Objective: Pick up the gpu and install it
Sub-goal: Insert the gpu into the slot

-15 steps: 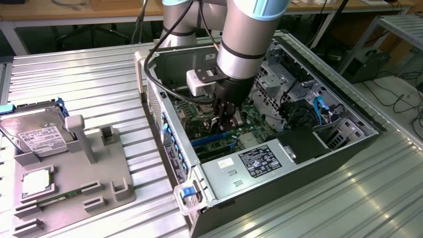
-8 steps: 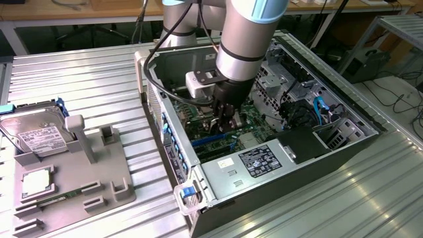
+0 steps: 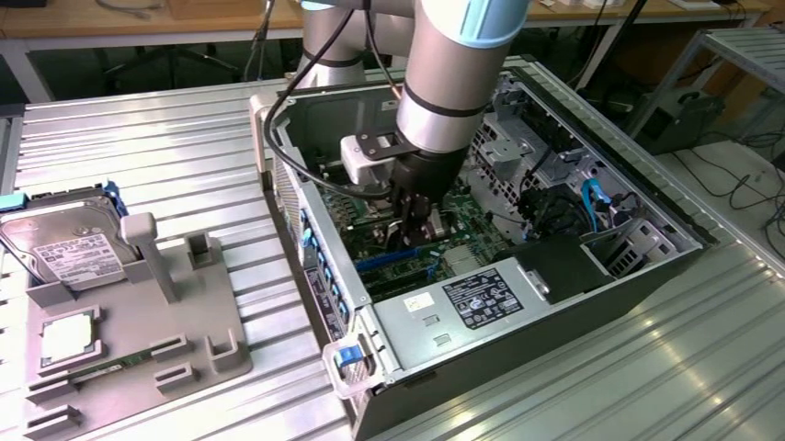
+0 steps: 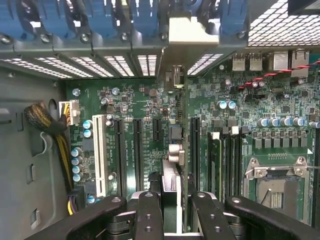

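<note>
In the wrist view the fingers (image 4: 150, 215) are closed on the gpu (image 4: 175, 150), seen edge-on between them, held upright over the motherboard (image 4: 135, 105) slots, its bracket end toward the case's rear vents. The card looks light, stiff and fragile; a hold on its upper edge seems safest. Further off, the hard drive (image 3: 68, 243) rests in the grey holder tray

My arm (image 3: 448, 64) is a silver cylinder with a pale blue cap band, a black cable alongside, a white wrist bracket and black gripper (image 4: 170, 215) fingers (image 4: 148, 215) dotted with screw holes.
</note>
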Motion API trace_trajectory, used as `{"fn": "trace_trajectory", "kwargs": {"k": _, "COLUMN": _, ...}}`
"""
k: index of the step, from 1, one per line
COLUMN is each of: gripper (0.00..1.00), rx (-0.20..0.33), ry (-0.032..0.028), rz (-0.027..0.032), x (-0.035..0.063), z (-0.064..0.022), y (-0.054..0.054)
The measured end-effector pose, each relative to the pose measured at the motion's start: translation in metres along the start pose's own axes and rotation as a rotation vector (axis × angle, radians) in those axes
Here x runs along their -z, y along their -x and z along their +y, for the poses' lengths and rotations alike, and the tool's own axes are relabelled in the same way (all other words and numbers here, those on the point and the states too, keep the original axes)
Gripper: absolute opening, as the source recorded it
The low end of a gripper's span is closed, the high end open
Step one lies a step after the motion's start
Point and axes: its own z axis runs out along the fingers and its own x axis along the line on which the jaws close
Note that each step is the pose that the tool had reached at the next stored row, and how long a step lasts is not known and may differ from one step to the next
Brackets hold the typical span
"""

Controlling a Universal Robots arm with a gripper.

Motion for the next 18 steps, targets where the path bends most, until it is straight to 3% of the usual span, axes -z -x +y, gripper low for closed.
{"fn": "trace_trajectory", "kwargs": {"k": 10, "gripper": 0.28, "rx": 0.0, "ry": 0.0001, "rz": 0.0002, "x": -0.0076, "z": 0.001, "y": 0.0001}}
{"fn": "trace_trajectory", "kwargs": {"k": 18, "gripper": 0.28, "rx": -0.006, "ry": 0.0004, "rz": 0.0001, "x": -0.0082, "z": 0.001, "y": 0.0008}}
